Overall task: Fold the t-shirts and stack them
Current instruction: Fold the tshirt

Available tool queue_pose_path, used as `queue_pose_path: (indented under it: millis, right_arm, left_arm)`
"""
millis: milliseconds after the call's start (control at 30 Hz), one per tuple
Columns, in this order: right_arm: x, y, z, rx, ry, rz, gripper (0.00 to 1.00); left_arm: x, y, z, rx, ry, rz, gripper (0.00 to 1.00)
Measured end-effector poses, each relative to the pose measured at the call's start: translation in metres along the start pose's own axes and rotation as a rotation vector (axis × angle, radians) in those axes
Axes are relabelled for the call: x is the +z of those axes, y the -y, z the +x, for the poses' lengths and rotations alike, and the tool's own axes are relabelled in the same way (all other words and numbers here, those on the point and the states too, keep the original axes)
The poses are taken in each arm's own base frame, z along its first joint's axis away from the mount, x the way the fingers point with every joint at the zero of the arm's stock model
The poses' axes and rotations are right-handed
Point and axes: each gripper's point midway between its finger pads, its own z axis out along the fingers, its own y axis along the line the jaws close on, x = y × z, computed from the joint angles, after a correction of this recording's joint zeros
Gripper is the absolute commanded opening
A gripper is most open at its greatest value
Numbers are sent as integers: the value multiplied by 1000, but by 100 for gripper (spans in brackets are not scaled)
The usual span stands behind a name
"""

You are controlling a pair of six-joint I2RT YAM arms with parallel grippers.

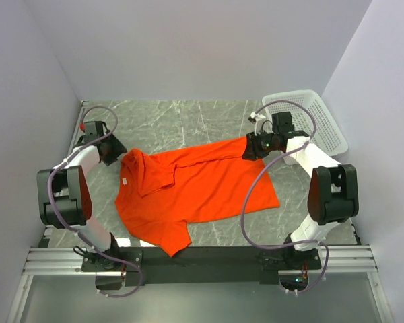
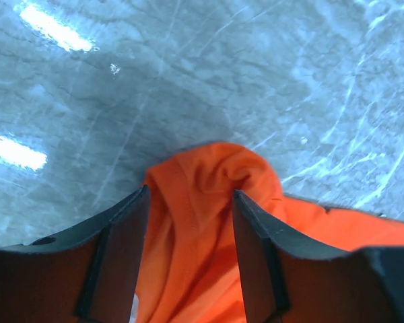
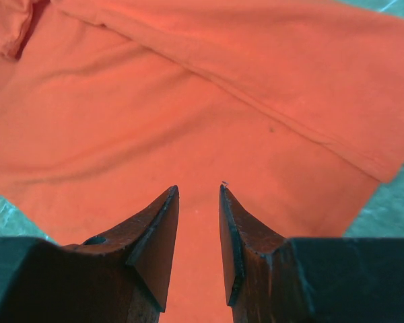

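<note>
An orange t-shirt (image 1: 195, 192) lies spread on the grey marble table (image 1: 188, 118), with its upper edge partly folded over. My left gripper (image 1: 116, 152) is at the shirt's left corner. In the left wrist view its jaws (image 2: 188, 202) stand open, with a bunched hump of orange fabric (image 2: 212, 175) between them. My right gripper (image 1: 251, 146) is low over the shirt's upper right edge. In the right wrist view it (image 3: 198, 192) is open by a narrow gap with nothing in it, and flat orange cloth (image 3: 155, 114) lies below.
A white plastic basket (image 1: 313, 121) stands at the back right, just behind my right arm. White walls close in the table on the left, back and right. A black rail (image 1: 202, 256) runs along the near edge.
</note>
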Motion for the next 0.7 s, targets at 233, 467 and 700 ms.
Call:
queue_pose_path:
  millis: [233, 467, 700]
  right_arm:
    - [9, 2, 1, 11, -27, -11, 38]
    - [10, 4, 2, 18, -38, -7, 38]
    - [11, 5, 3, 23, -45, -4, 38]
  left_arm:
    - [26, -14, 13, 95, -114, 97, 48]
    - [35, -10, 18, 183, -163, 186, 49]
    - [38, -11, 13, 254, -171, 182, 48]
